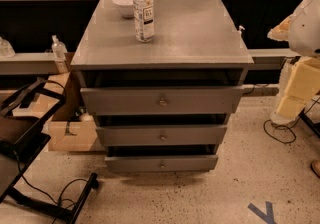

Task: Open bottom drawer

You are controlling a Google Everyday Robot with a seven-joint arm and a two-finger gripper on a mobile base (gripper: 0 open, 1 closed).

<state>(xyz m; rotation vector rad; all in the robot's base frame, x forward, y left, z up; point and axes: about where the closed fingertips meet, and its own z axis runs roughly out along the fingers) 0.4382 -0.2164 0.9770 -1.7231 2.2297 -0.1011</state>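
Nearest, on the speckled floor, lay a blue tape mark (264, 212), and just beyond it stood the grey three-drawer cabinet (92, 75). The claw was at the right edge of the frame, spread wide; a white rounded shell (307, 23) at the right edge may have been part of the arm. The bottom drawer (200, 163), the lowest flat grey front, sat just above the floor and looked shut or nearly so. Its small round brass-coloured knob (161, 165) at the centre was untouched. Above it came the middle drawer front (200, 135) and the top drawer front (200, 100). On the surface (200, 33), a clear plastic water bottle (143, 12) stood left of the middle, with a white bowl (122, 4) behind it at the back edge. The task seemed to be at the approach step. The next move called for bringing the claw low and level to the bottom knob, not the two above, then pulling straight out.
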